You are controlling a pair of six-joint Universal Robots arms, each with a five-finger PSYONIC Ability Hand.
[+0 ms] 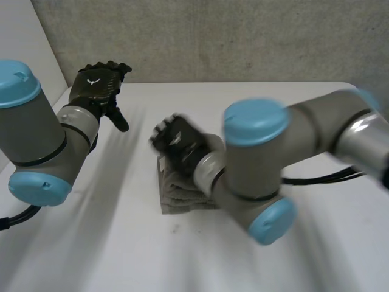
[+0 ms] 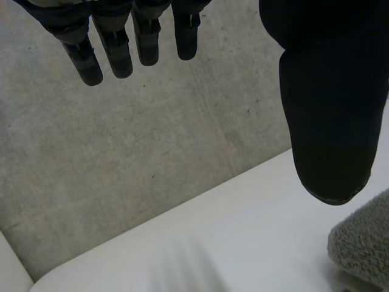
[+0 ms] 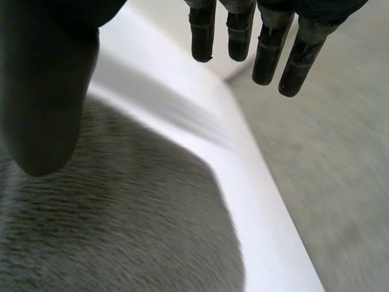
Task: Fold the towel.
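A grey towel [image 1: 182, 196] lies folded into a small thick stack at the middle of the white table [image 1: 121, 243]. My right hand [image 1: 175, 141] hovers just above the stack's far edge, fingers straight and spread, holding nothing. In the right wrist view the towel [image 3: 115, 219] lies below the thumb, and the fingers [image 3: 267, 48] point past it. My left hand [image 1: 97, 85] is raised at the far left of the table, well away from the towel, fingers straight and apart. In the left wrist view a corner of the towel [image 2: 364, 243] shows beyond the thumb [image 2: 328, 115].
A grey concrete wall [image 1: 231, 36] stands behind the table's far edge. My right arm [image 1: 261, 164] reaches across the middle of the table over the towel's right side. Bare tabletop lies on both sides and in front of the towel.
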